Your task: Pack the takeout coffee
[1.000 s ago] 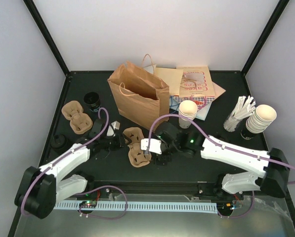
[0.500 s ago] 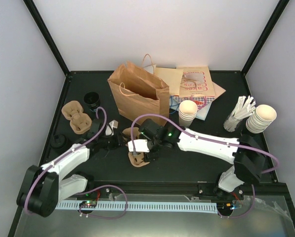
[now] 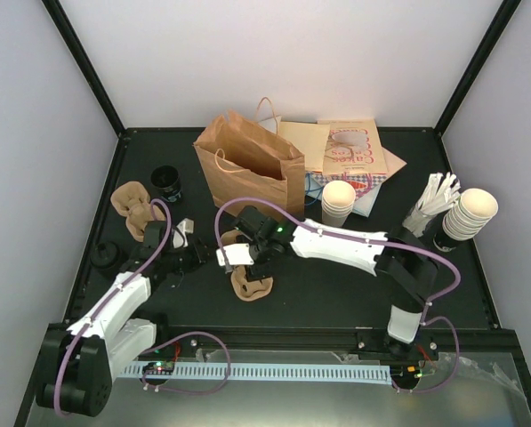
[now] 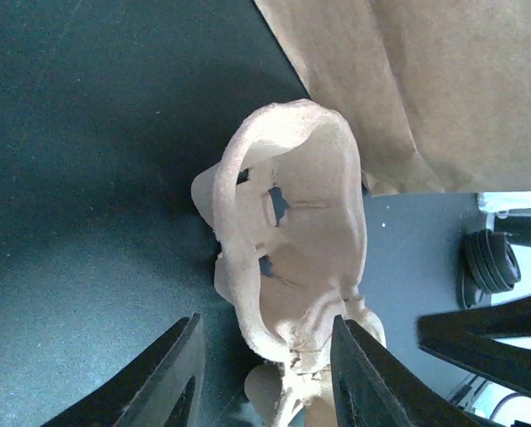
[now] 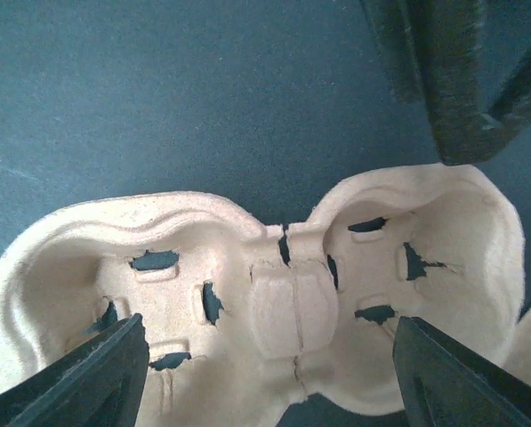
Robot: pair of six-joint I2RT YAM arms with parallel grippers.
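While right pincer [image 5: 265, 336] straddles it, tan carrier [image 5: 78, 267] two-welled.

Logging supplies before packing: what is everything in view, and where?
paper bag: one, brown, back centre
paper sleeves: pile, tan, behind the bag
centre cup stack: one, cream, beside the bag
right cup stack: one, cream, right edge
centre carrier: one, tan, centre
left carriers: count unclear, tan, left
black cup: one, back left
black lids: count unclear, left edge
stirrers: bunch, white, right
left gripper: open, at the centre carrier's end
right gripper: open, above the centre carrier
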